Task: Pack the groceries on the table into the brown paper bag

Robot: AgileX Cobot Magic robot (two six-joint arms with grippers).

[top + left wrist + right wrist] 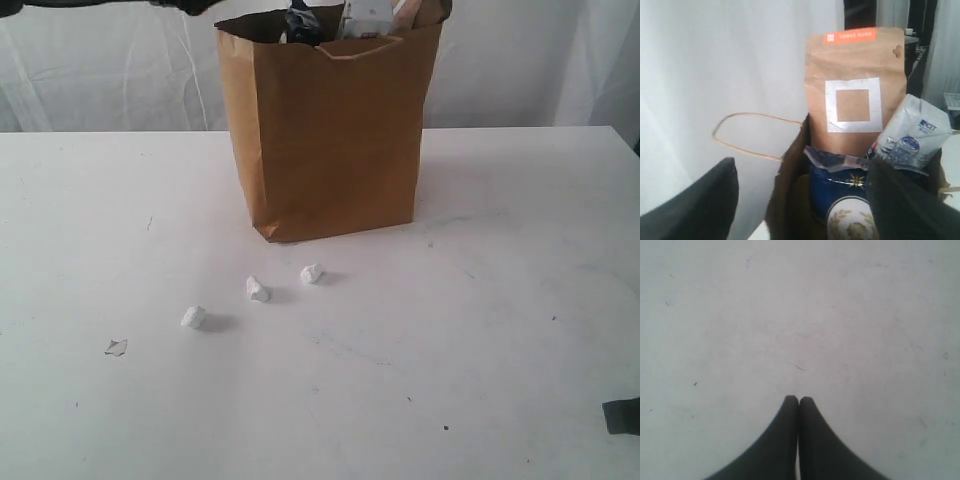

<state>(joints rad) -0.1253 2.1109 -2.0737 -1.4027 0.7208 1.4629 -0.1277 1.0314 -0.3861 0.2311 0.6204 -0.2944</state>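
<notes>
The brown paper bag (330, 130) stands upright at the back middle of the table (480, 330). An orange-labelled brown pouch (855, 90) sticks up out of its mouth, with a white-blue pack (912, 135) beside it. In front of them lies a blue packet (840, 185) with a gold emblem. My left gripper (805, 200) is held level beside the bag's mouth, open wide. My right gripper (799, 400) is shut and empty, low over bare table at the front right (622, 415).
Three small white crumpled lumps (258, 289) lie on the table in front of the bag, with a tiny grey scrap (116, 347) further left. A twisted paper handle (747, 135) loops out from the bag. White curtains hang behind the table.
</notes>
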